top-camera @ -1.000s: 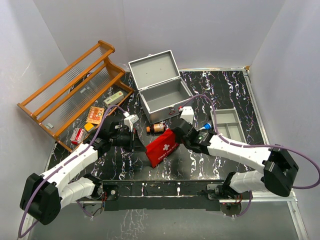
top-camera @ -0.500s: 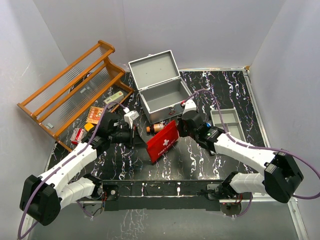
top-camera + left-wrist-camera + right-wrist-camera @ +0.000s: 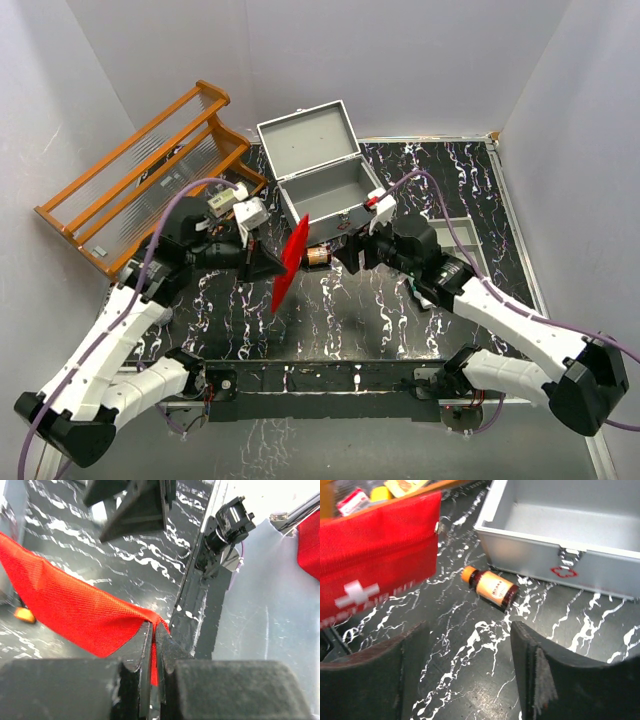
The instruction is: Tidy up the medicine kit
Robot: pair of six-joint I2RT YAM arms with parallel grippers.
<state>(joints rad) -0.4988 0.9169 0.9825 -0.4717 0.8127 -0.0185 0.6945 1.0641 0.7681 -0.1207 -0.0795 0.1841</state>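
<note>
Black counter (image 3: pixel 400 310) veined with white fills the floor of a white-walled enclosure. Toward its back stands the medicine kit, a grey metal rectangular box (image 3: pixel 325 190). Its hinged lid (image 3: pixel 308 135) is raised and tipped back, and the latch and a small red cross mark face the arms.

The left fingers (image 3: pixel 268 264) are pinched tight on one edge of a red fabric pouch with a white cross (image 3: pixel 290 262). The pouch hangs from them clear of the counter, just in front of the box's front left corner. From above it shows almost edge-on, and the left wrist view shows the cloth clamped between the two pads.

The right fingers (image 3: pixel 352 257) are spread wide with nothing between them. They hover well above the counter near the box's front wall.

A small brown glass bottle with an orange cap (image 3: pixel 318 256) lies on its side between the pouch and the right fingers, just before the box.

An orange-brown wooden rack (image 3: pixel 140 180) leans at the left rear. A shallow grey divided tray (image 3: pixel 470 235) sits right of the box, partly hidden by the right arm.
</note>
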